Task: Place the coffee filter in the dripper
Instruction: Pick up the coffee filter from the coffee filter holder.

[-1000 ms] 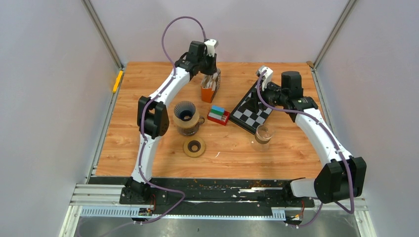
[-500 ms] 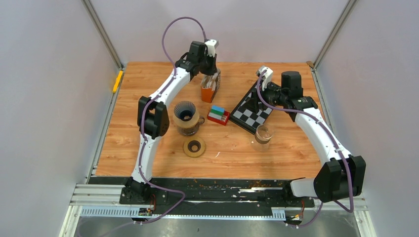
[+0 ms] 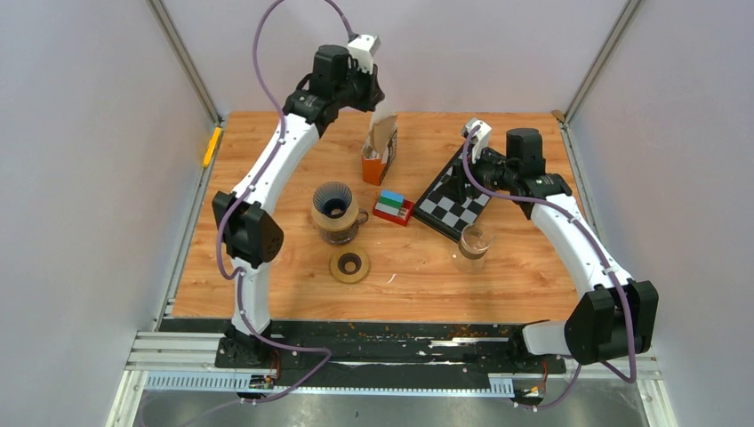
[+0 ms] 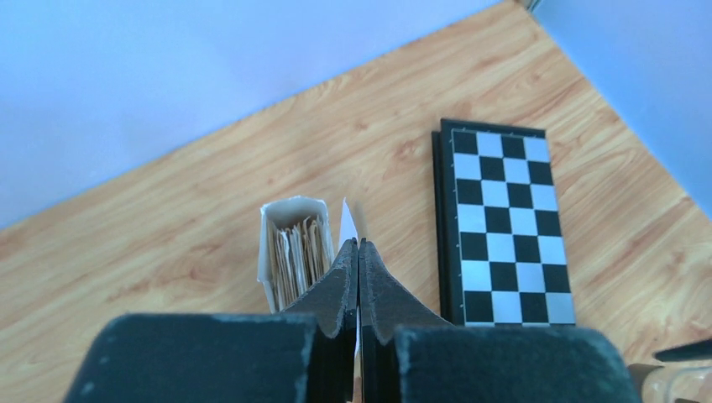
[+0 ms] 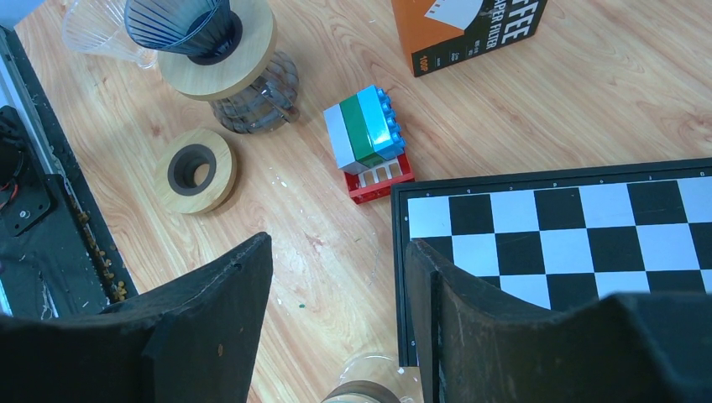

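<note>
left gripper (image 3: pixel 380 105), clamped on a tan paper filter (image 3: pixel 384 130), has just hoisted it from the orange box (image 3: pixel 377 163) by the far edge, ready for the ribbed blue dripper (image 3: pixel 334 202).

the coffee filter (image 3: pixel 384 126) is a single flat sheet of pale brown paper, pinched at its upper edge between the closed fingers of the left gripper (image 4: pixel 358 248). it hangs downward in the air, its lower end just above the open top of the orange filter box (image 3: pixel 377 162) at the far side of the table. from the left wrist view it is seen edge-on as a thin white sliver beside the stack of filters in the box.

the dripper (image 3: pixel 333 201) is a dark blue, ribbed cone with its wide mouth facing up. it sits upright in a round wooden collar on top of a glass carafe (image 5: pixel 253 101), nearer than the box and slightly left of it.
</note>
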You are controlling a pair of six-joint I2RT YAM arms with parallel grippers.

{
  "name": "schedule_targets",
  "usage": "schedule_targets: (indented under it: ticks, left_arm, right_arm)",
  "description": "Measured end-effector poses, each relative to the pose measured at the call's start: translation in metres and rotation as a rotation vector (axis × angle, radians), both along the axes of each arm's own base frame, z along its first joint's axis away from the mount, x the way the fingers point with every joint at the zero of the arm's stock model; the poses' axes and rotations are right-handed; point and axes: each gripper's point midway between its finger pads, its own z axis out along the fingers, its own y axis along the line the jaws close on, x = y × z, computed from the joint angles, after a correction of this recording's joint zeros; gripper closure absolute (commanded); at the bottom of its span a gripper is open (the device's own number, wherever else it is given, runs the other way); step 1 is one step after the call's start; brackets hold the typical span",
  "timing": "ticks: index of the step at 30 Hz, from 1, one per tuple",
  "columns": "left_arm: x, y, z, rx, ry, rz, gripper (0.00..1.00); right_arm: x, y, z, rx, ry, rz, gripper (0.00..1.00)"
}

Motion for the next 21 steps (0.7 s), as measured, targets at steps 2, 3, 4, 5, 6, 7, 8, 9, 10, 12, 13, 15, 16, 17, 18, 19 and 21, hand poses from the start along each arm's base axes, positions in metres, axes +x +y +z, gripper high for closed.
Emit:
schedule_targets:
  ticks: [2,3,4,5,6,7,8,9,10,12,13,15,16,17,18,19,21]
  left_arm:
    - [-0.006,0.003,0.019,-0.013,-0.032,0.0,1.0]
    - [-0.009,0.005,0.027,-0.017,-0.047,0.0,1.0]
    - [-0.01,0.006,0.032,-0.017,-0.057,0.003,1.0]
    - [-0.01,0.007,0.034,-0.014,-0.063,0.005,1.0]
    - [-0.009,0.008,0.033,-0.01,-0.065,0.008,1.0]
    - [-0.009,0.009,0.031,-0.002,-0.064,0.013,1.0]
    - [-0.008,0.01,0.028,0.006,-0.059,0.018,1.0]
    - [-0.008,0.011,0.023,0.015,-0.05,0.024,1.0]
    - [-0.007,0.012,0.02,0.022,-0.044,0.028,1.0]
    - [-0.006,0.015,0.015,0.039,-0.038,0.04,1.0]
    - [-0.005,0.016,0.013,0.046,-0.036,0.045,1.0]
    - [-0.004,0.019,0.011,0.059,-0.038,0.056,1.0]
    - [-0.003,0.02,0.011,0.065,-0.039,0.061,1.0]
    - [-0.003,0.021,0.011,0.069,-0.042,0.066,1.0]
    - [-0.002,0.022,0.011,0.075,-0.045,0.072,1.0]
    - [-0.001,0.023,0.011,0.082,-0.049,0.078,1.0]
    - [0.002,0.027,0.009,0.097,-0.054,0.094,1.0]
  right_arm:
    - [0.0,0.0,0.0,0.0,0.0,0.0,0.4]
    - [0.0,0.0,0.0,0.0,-0.001,0.0,0.4]
    - [0.0,0.0,0.0,0.0,0.0,0.0,0.4]
    - [0.0,0.0,0.0,0.0,-0.001,0.0,0.4]
    - [0.0,0.0,0.0,0.0,-0.001,0.0,0.4]
    - [0.0,0.0,0.0,0.0,-0.001,0.0,0.4]
    - [0.0,0.0,0.0,0.0,-0.001,0.0,0.4]
    - [0.0,0.0,0.0,0.0,-0.001,0.0,0.4]
    - [0.0,0.0,0.0,0.0,-0.001,0.0,0.4]
    - [0.0,0.0,0.0,0.0,-0.001,0.0,0.4]
    - [0.0,0.0,0.0,0.0,0.0,0.0,0.4]
    - [0.0,0.0,0.0,0.0,0.0,0.0,0.4]
    - [0.0,0.0,-0.001,0.0,0.001,0.0,0.4]
    - [0.0,0.0,-0.001,-0.001,0.002,0.0,0.4]
    - [0.001,0.0,-0.001,-0.001,0.003,0.0,0.4]
    - [0.001,0.0,-0.002,-0.001,0.004,0.0,0.4]
    - [0.001,0.0,-0.004,-0.002,0.009,0.0,0.4]
